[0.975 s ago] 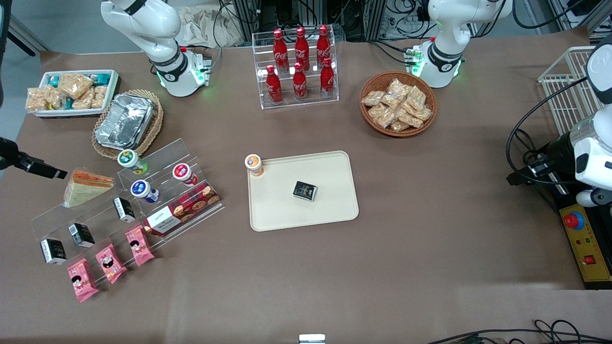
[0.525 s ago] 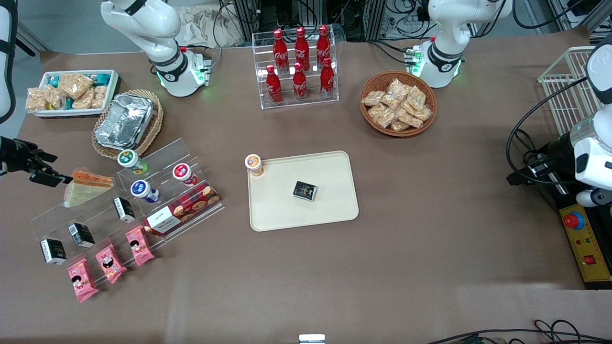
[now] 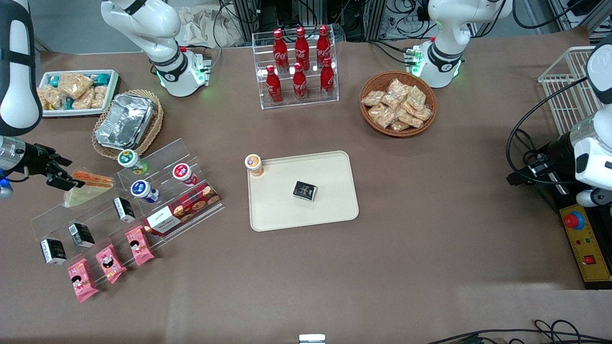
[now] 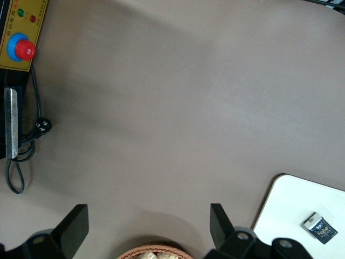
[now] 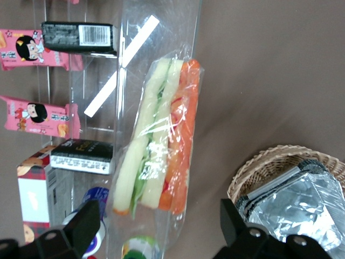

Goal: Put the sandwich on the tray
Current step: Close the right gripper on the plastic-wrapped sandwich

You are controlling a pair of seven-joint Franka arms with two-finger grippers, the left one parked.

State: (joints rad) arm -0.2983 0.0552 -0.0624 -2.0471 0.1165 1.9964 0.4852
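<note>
The sandwich (image 3: 88,187) is a wrapped wedge with pale bread and an orange and green filling edge. It lies on the top step of a clear acrylic stand toward the working arm's end of the table, and it also shows in the right wrist view (image 5: 161,135). My right gripper (image 3: 64,173) is open and hovers at the sandwich's orange end. In the right wrist view the gripper (image 5: 159,229) has one finger on each side of the wedge, not touching it. The cream tray (image 3: 330,210) lies at the table's middle, holding a small black box (image 3: 304,190) and an orange-lidded cup (image 3: 254,164).
The acrylic stand (image 3: 158,157) also holds cups, black boxes, pink packets and a red biscuit box (image 3: 184,206). A foil container in a wicker basket (image 3: 125,122) sits close by, farther from the camera. A white snack bin (image 3: 71,91), a cola rack (image 3: 299,64) and a snack basket (image 3: 398,104) stand farther back.
My right arm has come in from the table's edge toward the sandwich. The open gripper now sits at the sandwich's orange end. The sandwich has not moved.
</note>
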